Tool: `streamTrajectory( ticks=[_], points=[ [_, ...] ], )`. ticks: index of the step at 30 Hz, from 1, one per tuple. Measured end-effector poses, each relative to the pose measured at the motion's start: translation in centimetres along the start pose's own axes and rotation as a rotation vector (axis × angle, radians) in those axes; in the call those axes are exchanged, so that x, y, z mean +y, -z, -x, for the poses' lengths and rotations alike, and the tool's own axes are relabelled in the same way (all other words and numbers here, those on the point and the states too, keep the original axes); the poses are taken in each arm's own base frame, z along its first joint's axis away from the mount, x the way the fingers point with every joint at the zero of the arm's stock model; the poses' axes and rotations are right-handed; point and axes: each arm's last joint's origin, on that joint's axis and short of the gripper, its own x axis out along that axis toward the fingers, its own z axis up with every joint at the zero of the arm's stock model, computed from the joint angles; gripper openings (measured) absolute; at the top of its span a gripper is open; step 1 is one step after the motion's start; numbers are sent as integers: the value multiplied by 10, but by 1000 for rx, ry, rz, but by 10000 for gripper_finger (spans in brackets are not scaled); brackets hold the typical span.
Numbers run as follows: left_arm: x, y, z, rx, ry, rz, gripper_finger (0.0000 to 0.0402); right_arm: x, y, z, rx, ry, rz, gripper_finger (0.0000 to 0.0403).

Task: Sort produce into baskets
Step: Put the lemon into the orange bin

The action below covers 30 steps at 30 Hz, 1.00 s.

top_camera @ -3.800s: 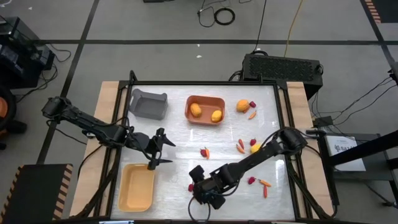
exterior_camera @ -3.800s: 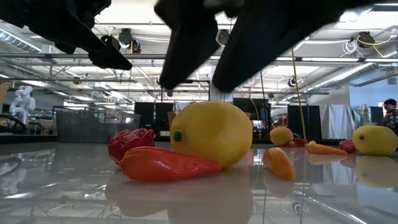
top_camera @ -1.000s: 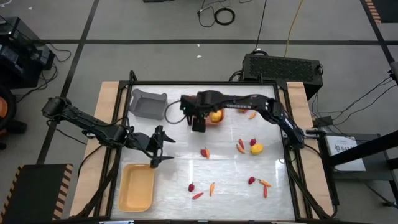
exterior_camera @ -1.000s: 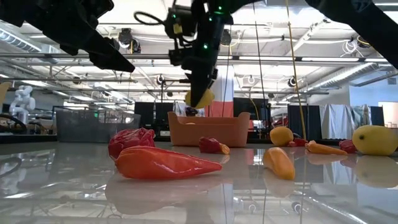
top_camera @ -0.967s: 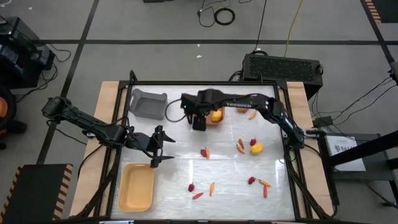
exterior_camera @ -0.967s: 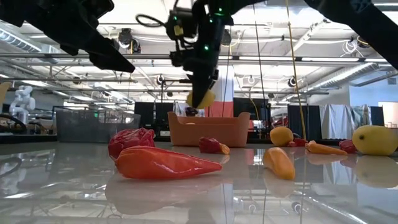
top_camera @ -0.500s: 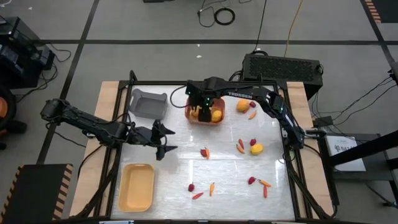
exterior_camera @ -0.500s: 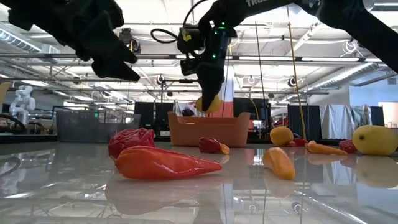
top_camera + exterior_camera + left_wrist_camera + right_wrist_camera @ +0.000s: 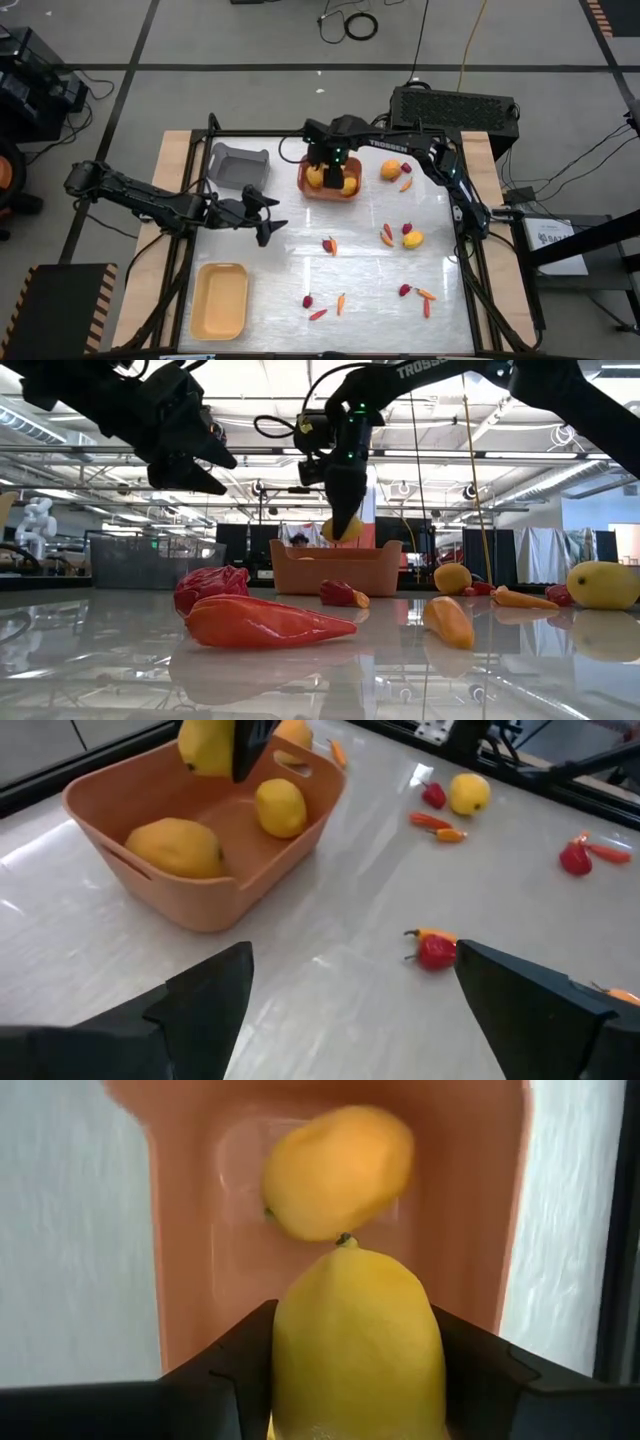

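right gripper [image 9: 332, 172]: over the orange basket [image 9: 330, 192], jaws clamped on a yellow fruit [image 9: 357, 1342]; in the low view that fruit [image 9: 342, 528] hangs above the basket rim [image 9: 336, 567].
orange basket contents: two yellow-orange fruits lie inside, one on each side of the held fruit [image 9: 338, 1172].
left gripper [image 9: 265, 217]: above the table [image 9: 370, 290], well apart from the orange basket, fingers spread wide with nothing between them.
grey basket [image 9: 240, 165]: near the left gripper, toward the table's far edge; empty.
pale yellow basket [image 9: 220, 299]: on the near side of the left gripper, at the table's front corner.
loose fruits: one [image 9: 390, 170] just beside the orange basket on the side away from the left gripper; another [image 9: 411, 239] farther out on the table.
berry and carrot pair [image 9: 329, 244]: between the two grippers' sides of the table, closest loose item to the left gripper.
other berries and carrot sticks: scattered toward the right-hand side and front of the table, well apart from both grippers.
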Motion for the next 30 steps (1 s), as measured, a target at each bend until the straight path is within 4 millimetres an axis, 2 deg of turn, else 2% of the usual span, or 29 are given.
streamTrajectory(
  ticks=[4, 10, 21, 30],
  points=[
    [1, -4, -1, -29, 0, 16, 352, 1, -3, 0, -24, 9, 67, 204],
    [1, -6, -1, -52, -7, 25, 352, -2, -7, 0, -69, 26, 53, 207],
    [8, -9, -3, -66, -58, -16, 352, -5, -6, 0, -66, 25, 7, 262],
    [9, -9, -4, -61, -62, -98, 352, -6, -4, 3, -54, 23, 10, 276]
  ],
)
